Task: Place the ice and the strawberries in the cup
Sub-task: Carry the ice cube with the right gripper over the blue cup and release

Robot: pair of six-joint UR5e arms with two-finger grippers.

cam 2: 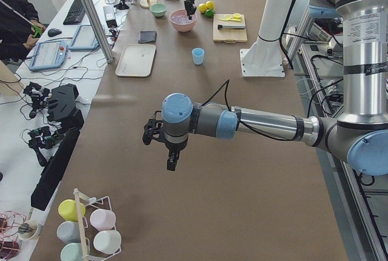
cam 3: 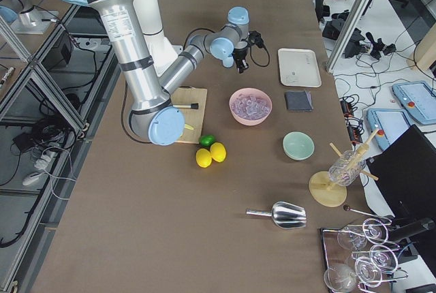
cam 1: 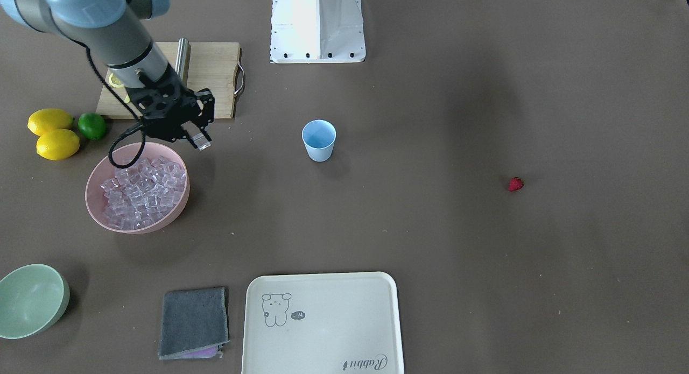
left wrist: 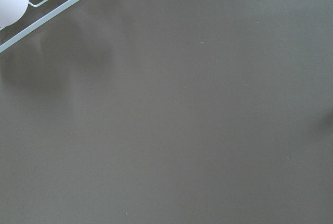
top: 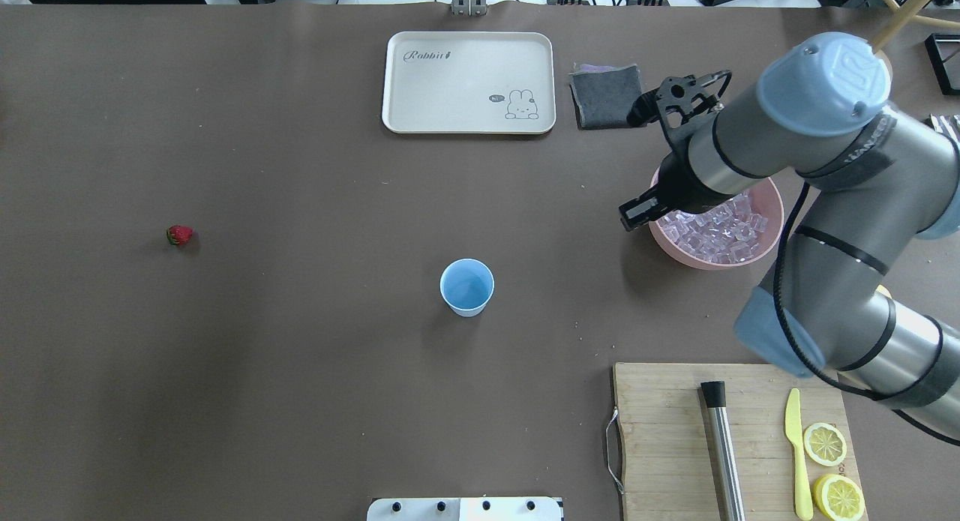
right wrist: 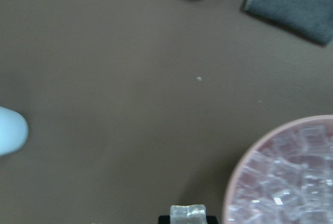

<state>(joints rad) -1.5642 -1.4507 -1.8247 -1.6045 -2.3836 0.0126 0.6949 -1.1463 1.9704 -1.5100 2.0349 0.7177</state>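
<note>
My right gripper (cam 1: pixel 202 141) is shut on one clear ice cube (right wrist: pixel 188 212) and holds it above the table just beside the rim of the pink bowl (cam 1: pixel 88 193), on the cup's side. The bowl is heaped with ice (cam 1: pixel 142 191). The light blue cup (cam 1: pixel 318 140) stands upright and looks empty at the table's middle, well apart from the gripper. The red strawberry (cam 1: pixel 515 184) lies alone on the table, far on the other side of the cup. My left gripper (cam 2: pixel 171 162) hangs over bare table far from all of these; I cannot tell whether it is open.
A wooden cutting board (cam 1: pixel 215 78) with a steel tool, a yellow knife (top: pixel 796 446) and lemon halves lies behind the bowl. Two lemons (cam 1: pixel 51 132) and a lime (cam 1: pixel 92 125) sit beside it. A pale green bowl (cam 1: pixel 29 300), grey cloth (cam 1: pixel 194 321) and cream tray (cam 1: pixel 323 323) line the far edge.
</note>
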